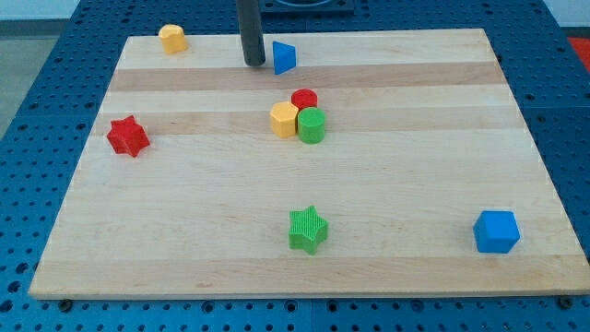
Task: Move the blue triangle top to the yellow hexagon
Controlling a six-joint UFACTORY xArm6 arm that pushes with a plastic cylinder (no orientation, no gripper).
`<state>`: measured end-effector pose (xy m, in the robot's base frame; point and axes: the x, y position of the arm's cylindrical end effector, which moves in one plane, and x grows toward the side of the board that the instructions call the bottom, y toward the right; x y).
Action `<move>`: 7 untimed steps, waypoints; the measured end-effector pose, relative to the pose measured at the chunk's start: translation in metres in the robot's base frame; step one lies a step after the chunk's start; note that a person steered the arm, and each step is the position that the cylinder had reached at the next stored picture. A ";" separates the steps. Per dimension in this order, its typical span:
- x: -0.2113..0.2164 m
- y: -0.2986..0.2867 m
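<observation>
The blue triangle (283, 57) stands near the view's top edge of the wooden board, a little left of centre. My tip (253, 63) is just to its left, a small gap apart. A yellow hexagon (284, 119) sits below them near the board's middle, touching a red cylinder (304, 99) and a green cylinder (312, 125). A second yellow hexagon-like block (172, 38) lies at the top left corner.
A red star (127, 136) lies at the left side. A green star (308, 229) lies at the bottom centre. A blue cube (496, 231) lies at the bottom right. The board (415, 157) rests on a blue perforated table.
</observation>
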<state>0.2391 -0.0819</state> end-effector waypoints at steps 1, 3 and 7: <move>-0.036 0.012; -0.023 0.065; 0.050 -0.004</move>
<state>0.2890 -0.0861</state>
